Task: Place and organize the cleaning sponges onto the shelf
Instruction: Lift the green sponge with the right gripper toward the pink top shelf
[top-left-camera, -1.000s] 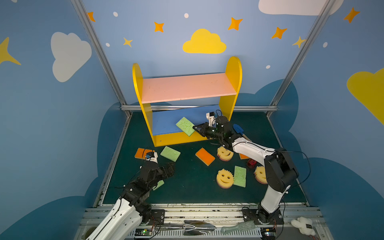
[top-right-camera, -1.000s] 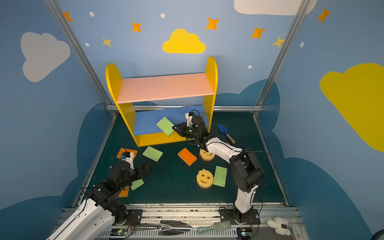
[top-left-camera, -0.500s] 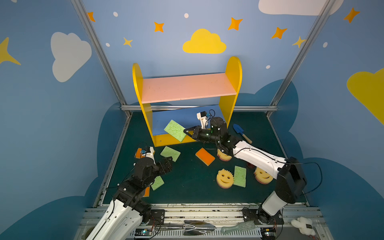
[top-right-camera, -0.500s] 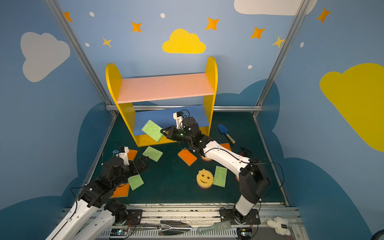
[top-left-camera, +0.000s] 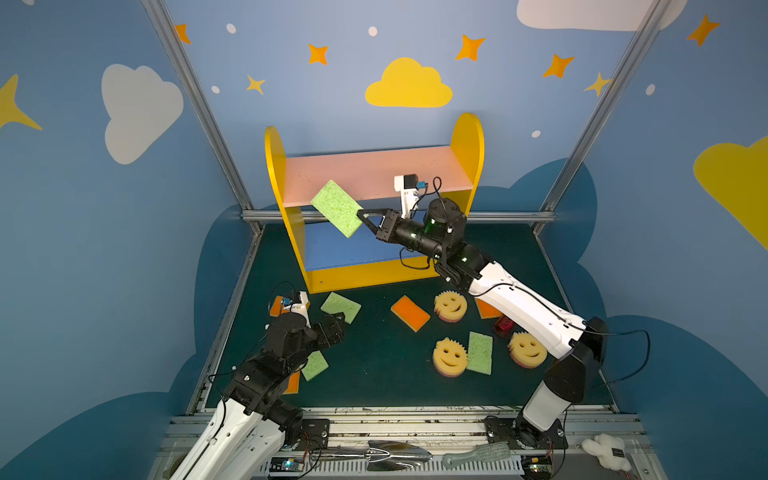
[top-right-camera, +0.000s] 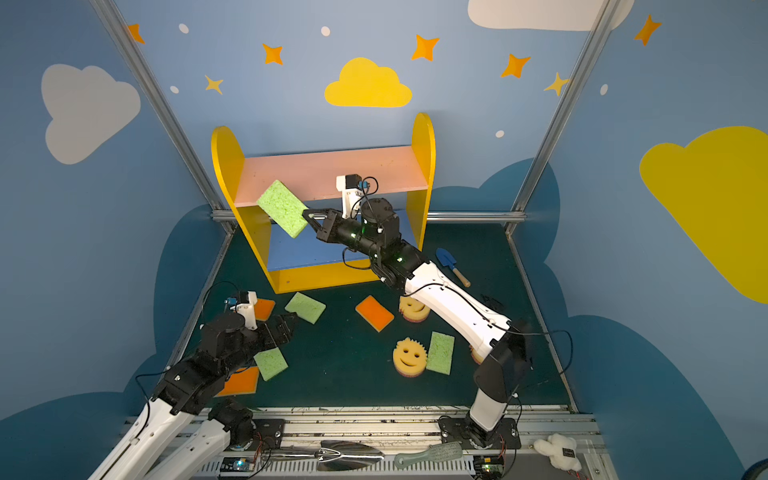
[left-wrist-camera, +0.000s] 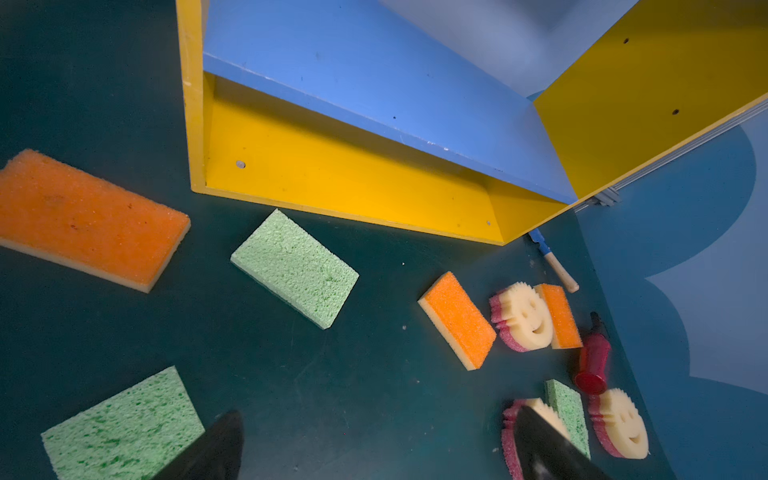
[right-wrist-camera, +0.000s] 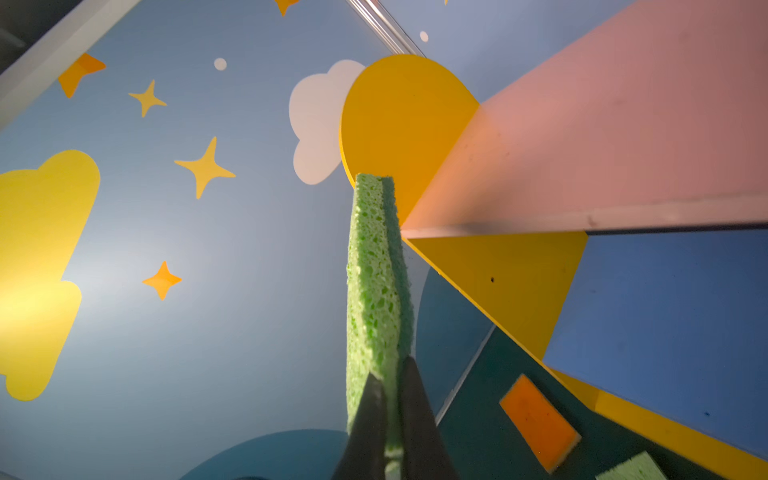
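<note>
My right gripper (top-left-camera: 360, 216) is clenched on one end of a green sponge (top-left-camera: 336, 207), holding it tilted in the air by the left front corner of the pink upper board (top-left-camera: 374, 174) of the shelf (top-left-camera: 468, 141). My left gripper (top-left-camera: 337, 326) hangs spread wide, empty, over the mat (top-left-camera: 374, 374), beside a second green sponge (top-left-camera: 340, 306) lying flat there

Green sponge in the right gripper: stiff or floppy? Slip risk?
Probably fairly stiff and light: the green sponge sticks straight out from the right gripper, pinched at one end, without drooping. Soft, though: it looks squeezed thin between the fingers. That bite and its porous surface make slipping seem unlikely.
</note>
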